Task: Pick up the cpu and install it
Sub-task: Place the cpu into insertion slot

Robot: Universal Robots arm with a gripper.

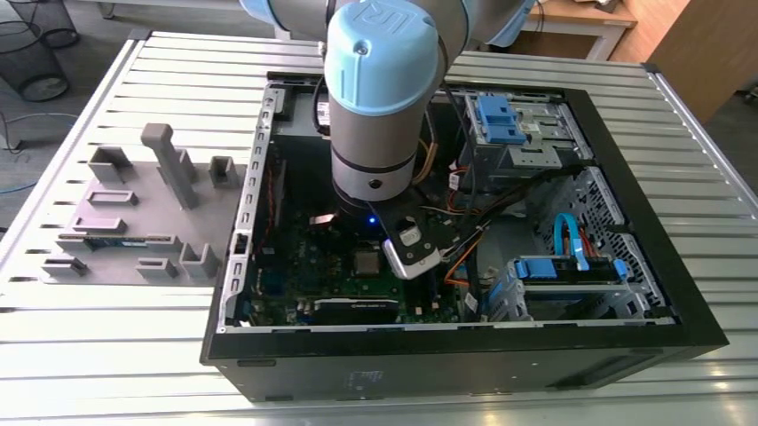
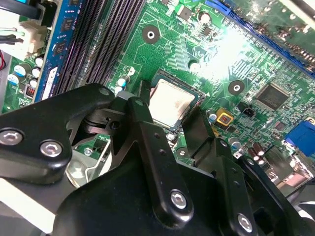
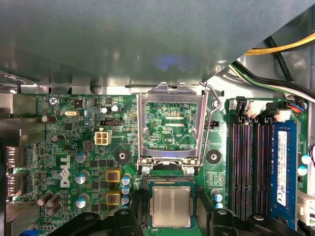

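Starting at the exterior view's left, you have a grey parts holder (image 1: 130,213) on the slatted table (image 1: 95,355), then the open computer case (image 1: 474,355) with your arm (image 1: 376,98) reaching inside. In the first wrist view the cpu (image 3: 170,206) lies flat in its motherboard socket, with the retention frame (image 3: 170,93) standing open beside it. Your gripper (image 3: 172,219) straddles the chip, its fingers (image 3: 129,219) spread wider than it and holding nothing.

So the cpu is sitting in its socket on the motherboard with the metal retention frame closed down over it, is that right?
Not quite: the metal retention frame is swung open, clear of the socket. The cpu does sit in its socket on the motherboard, but uncovered, as the first wrist view shows.
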